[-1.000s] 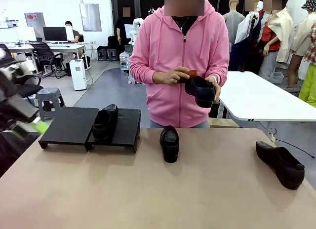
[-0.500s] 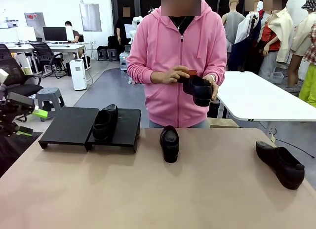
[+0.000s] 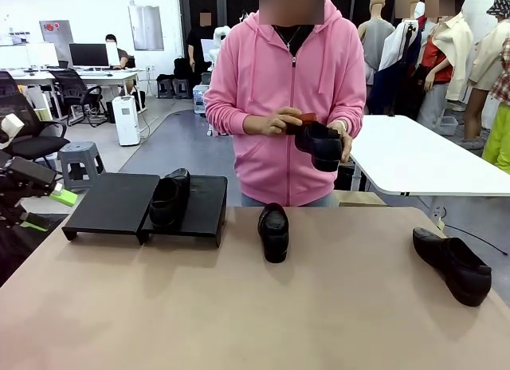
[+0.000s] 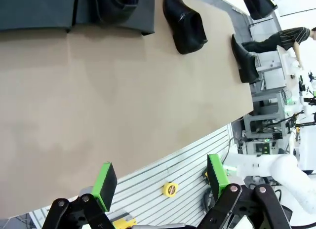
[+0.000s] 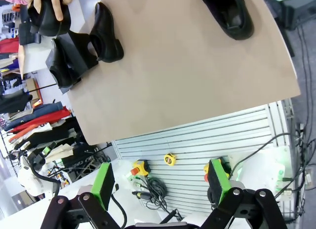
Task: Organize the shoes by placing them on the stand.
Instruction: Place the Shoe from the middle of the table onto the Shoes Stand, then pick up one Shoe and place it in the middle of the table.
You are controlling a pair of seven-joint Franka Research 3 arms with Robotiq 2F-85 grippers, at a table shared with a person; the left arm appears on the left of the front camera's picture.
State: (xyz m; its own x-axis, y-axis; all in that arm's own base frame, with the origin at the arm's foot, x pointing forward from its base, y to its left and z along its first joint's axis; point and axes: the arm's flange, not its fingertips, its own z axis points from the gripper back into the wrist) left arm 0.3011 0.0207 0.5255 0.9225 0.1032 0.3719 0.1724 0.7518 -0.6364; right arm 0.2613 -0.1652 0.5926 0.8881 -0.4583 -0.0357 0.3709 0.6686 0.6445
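In the front view the left gripper (image 3: pixel 48 212) has drawn back past the left edge of the tabletop (image 3: pixel 239 314) over the last second. Its fingers are spread wide and empty, so I judge one placement is finished and three shoes remain. The stand (image 3: pixel 111 204) sits at the far left corner, with the first shoe (image 3: pixel 167 198) resting on the left part of its right platform. A second shoe (image 3: pixel 273 231) lies near the middle of the far edge and a third shoe (image 3: pixel 452 266) near the right edge. A person holds the fourth shoe (image 3: pixel 320 145) in both hands (image 3: pixel 275 123) beyond the far edge, off the tabletop. All four are glossy black slip-ons with rounded toes. In the left wrist view the green-padded fingers (image 4: pixel 104 178) stand wide apart off the near edge, gripping nothing. In the right wrist view the right gripper (image 5: pixel 160 182) hangs beyond the near edge, fingers fully spread and empty.
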